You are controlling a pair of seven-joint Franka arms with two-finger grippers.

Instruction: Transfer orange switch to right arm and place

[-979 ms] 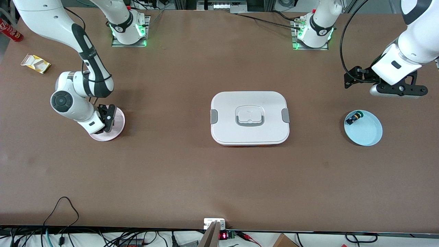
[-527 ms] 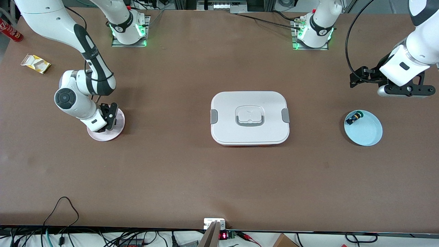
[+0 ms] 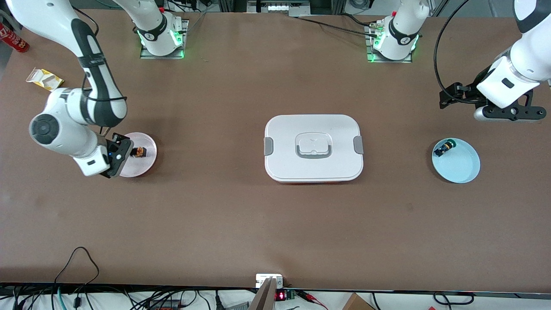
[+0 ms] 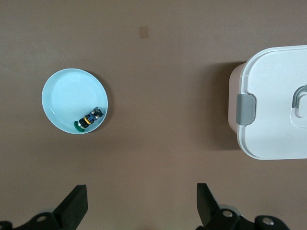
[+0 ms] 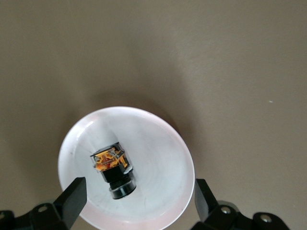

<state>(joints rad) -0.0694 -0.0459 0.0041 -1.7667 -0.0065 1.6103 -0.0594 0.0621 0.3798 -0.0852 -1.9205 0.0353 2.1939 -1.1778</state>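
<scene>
The orange switch [image 3: 138, 151] lies on its side on the pink plate [image 3: 147, 162] at the right arm's end of the table. In the right wrist view the switch [image 5: 112, 168] shows a black barrel and orange-tan terminal end, free on the plate [image 5: 163, 143]. My right gripper [image 3: 112, 160] hangs over the plate's edge, open and empty. My left gripper [image 3: 506, 113] is open and empty, held over bare table near the blue bowl [image 3: 465, 170]; it waits [image 4: 141, 206].
A black switch with a green tip [image 3: 444, 148] lies in the blue bowl [image 4: 64, 93]. A closed white lunch box [image 3: 313, 148] with grey clasps sits mid-table. A yellow packet [image 3: 44, 79] and a red can [image 3: 13, 39] lie at the right arm's end.
My right gripper has drawn back from the middle of the pink plate toward the table's end, and the orange switch now shows lying on the plate. My left arm shifted slightly, then held still.
</scene>
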